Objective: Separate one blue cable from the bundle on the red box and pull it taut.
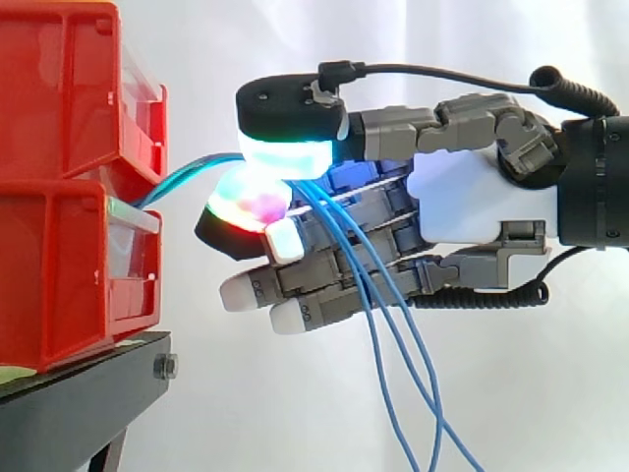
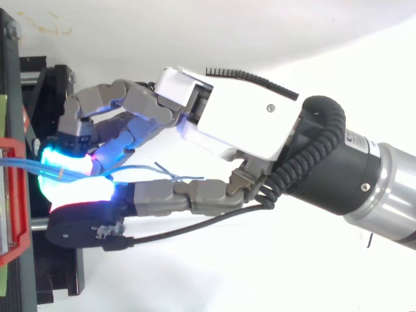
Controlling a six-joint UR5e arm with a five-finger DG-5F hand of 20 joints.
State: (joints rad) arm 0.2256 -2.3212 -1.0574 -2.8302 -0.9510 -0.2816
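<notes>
**Before the red bins: hand pinches the blue cables**

At the left of the side view, two red bins (image 1: 69, 197) stand one on the other on a black stand (image 1: 79, 403). From the gap between the upper and the lower bin the blue cables (image 1: 192, 175) come out. They run to the right in a gentle arc, clear of the bins, up to the fingertips of the hand (image 1: 462, 202).

The hand is just beside the bins but does not touch them. It is closed in a pinch. The thumb pad (image 1: 290, 152), glowing cyan and white, presses from above, and a finger pad (image 1: 246, 206), glowing magenta and green, presses from below. The cables are caught between these two pads. Several strands are in the pinch. The other fingers (image 1: 324, 295) lie almost straight under the pinch, and their white tips point to the bins.

To the right of the pinch, several blue strands fall loose across these fingers and hang down to the lower edge. Behind all is the white curtain (image 1: 393, 39).

In the top view, the bin rim (image 2: 16, 214) is at the left edge, and the cables (image 2: 19, 161) cross it into the glowing pads. One thin strand bends free under the palm (image 2: 240, 123).
</notes>
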